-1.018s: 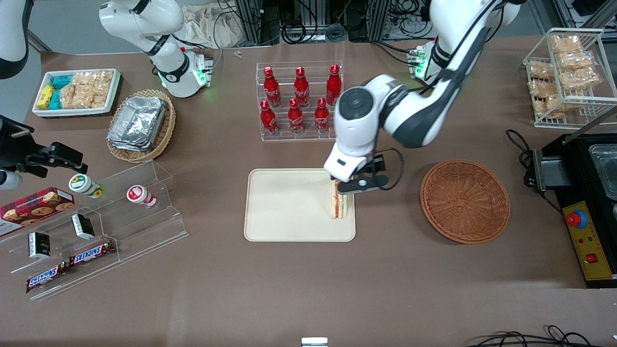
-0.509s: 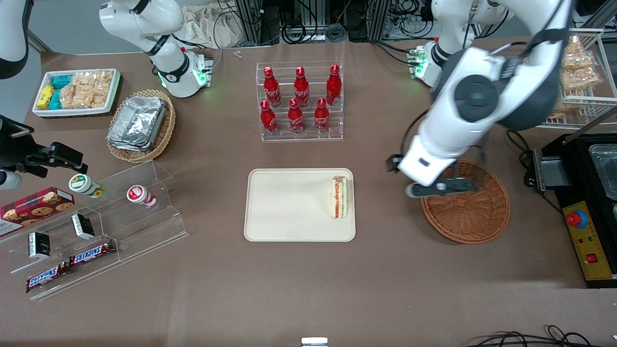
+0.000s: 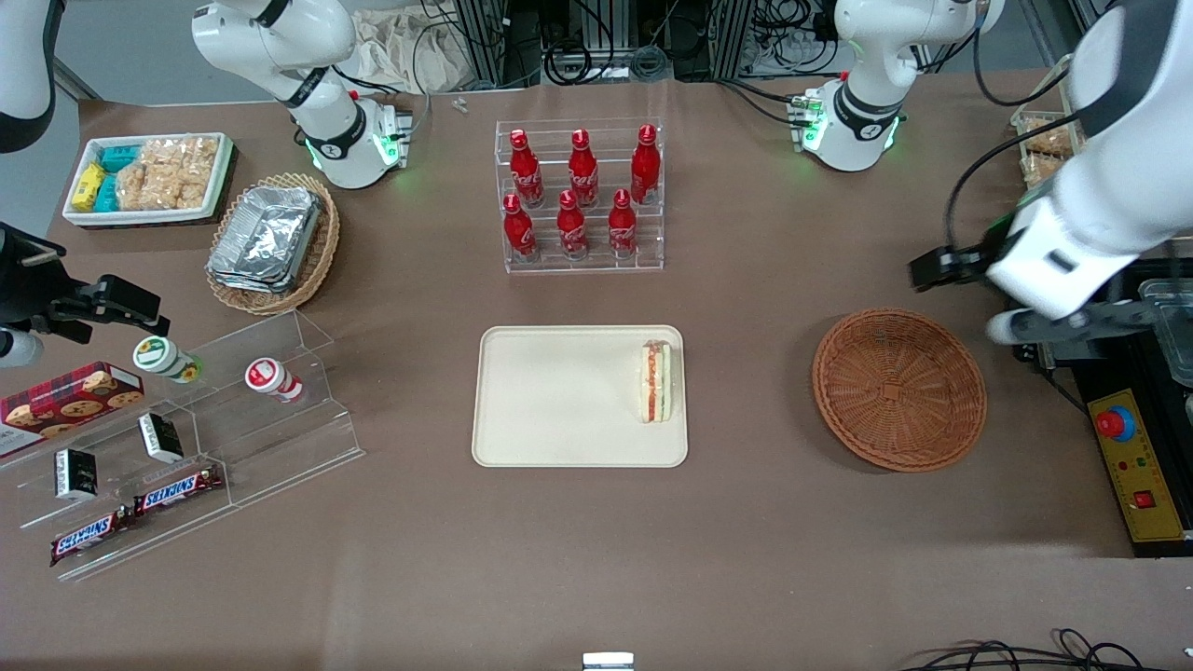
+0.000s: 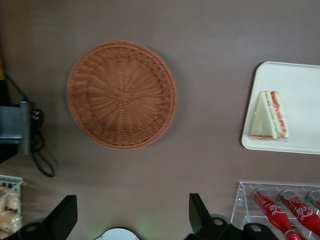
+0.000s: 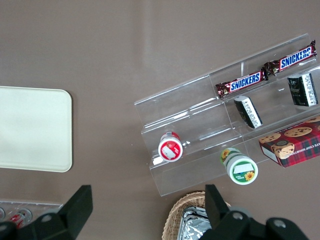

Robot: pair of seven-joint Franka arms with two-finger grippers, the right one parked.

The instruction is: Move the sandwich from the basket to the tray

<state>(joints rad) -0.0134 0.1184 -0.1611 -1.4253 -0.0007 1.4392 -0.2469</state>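
The sandwich [image 3: 656, 382] lies on its side on the cream tray [image 3: 559, 391], at the tray's edge nearest the basket, and nothing holds it. The reddish-brown wicker basket [image 3: 899, 389] stands beside the tray, toward the working arm's end, with nothing in it. The left arm's gripper [image 3: 1072, 323] is open and holds nothing; it hangs high over the table's working-arm end, past the basket and well away from the sandwich. The left wrist view shows its gripper [image 4: 131, 216] with fingers wide apart, the basket [image 4: 122, 95], the sandwich [image 4: 270, 116] and the tray [image 4: 300, 85].
A clear rack of red bottles [image 3: 580, 196] stands farther from the camera than the tray. A black machine with a red button [image 3: 1117, 424] sits beside the basket under the gripper. A wire rack of snack bags [image 3: 1049, 140], a foil-filled tan basket [image 3: 275, 242] and clear snack shelves [image 3: 186, 438] stand at the table's ends.
The gripper was down at the sandwich on the tray. It has let go, risen and swung across the basket to the working arm's end. The sandwich stays on the tray.
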